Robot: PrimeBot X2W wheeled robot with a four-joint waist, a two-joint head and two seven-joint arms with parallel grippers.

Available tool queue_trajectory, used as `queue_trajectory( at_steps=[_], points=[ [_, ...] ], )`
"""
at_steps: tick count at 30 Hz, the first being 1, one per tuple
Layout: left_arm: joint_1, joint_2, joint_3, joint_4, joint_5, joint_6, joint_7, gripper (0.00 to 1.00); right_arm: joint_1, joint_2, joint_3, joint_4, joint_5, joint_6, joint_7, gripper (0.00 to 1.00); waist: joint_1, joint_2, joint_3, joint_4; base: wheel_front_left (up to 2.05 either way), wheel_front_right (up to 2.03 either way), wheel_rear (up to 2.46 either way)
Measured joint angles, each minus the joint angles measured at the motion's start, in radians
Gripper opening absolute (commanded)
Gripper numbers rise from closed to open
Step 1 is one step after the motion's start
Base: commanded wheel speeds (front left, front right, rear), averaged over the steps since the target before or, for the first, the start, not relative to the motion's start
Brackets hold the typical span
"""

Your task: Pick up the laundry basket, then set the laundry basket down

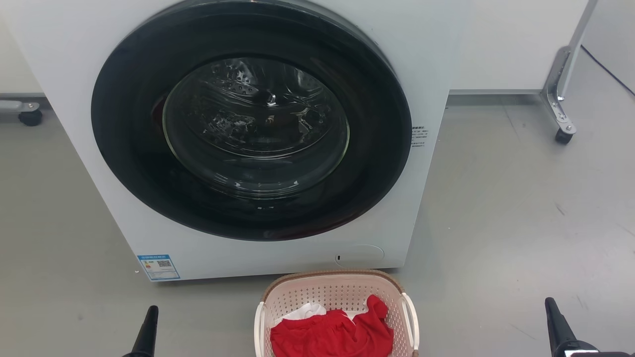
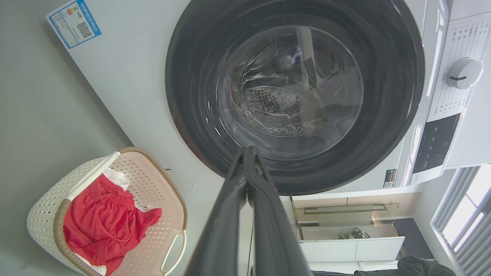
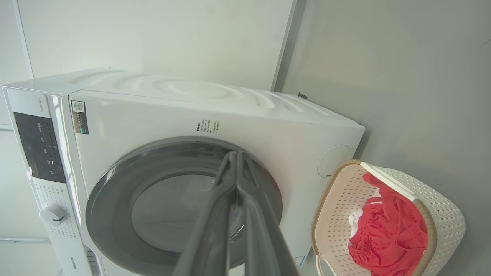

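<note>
The laundry basket stands on the grey floor just in front of the washer, pale pink and perforated, with a brown rim and white side handles. Red and white clothes lie inside it. The same basket sits at the lower left of the left wrist view, and the basket at the lower right of the right wrist view. My left gripper is low at the left, well clear of the basket. Far off to the basket's right rises my right gripper. Both grippers are shut on nothing.
The white front-loading washer with its closed round glass door fills the space ahead. A metal frame leg on a castor stands at the far right, another castor at the far left. Bare grey floor lies either side.
</note>
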Motion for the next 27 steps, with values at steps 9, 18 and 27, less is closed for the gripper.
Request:
queue_trajectory(
  at_steps=[9,18,27],
  points=[
    [-0.023,-0.002,0.025,0.013,-0.123,-0.026,0.030,0.00,-0.022,0.008,-0.035,0.021,0.122,0.021,0.032,0.00,0.0000,0.0000,0.001,0.001,0.00,0.00,0.00],
    [-0.037,-0.003,0.034,0.020,-0.178,-0.034,0.043,0.00,-0.035,0.012,-0.049,0.030,0.172,0.031,0.042,0.00,0.0000,0.0000,0.002,0.002,0.00,0.00,0.00],
    [-0.037,-0.003,0.034,0.021,-0.178,-0.034,0.043,0.00,-0.035,0.013,-0.049,0.030,0.172,0.031,0.042,0.00,0.0000,0.0000,0.002,0.002,0.00,0.00,0.00]
  ],
)
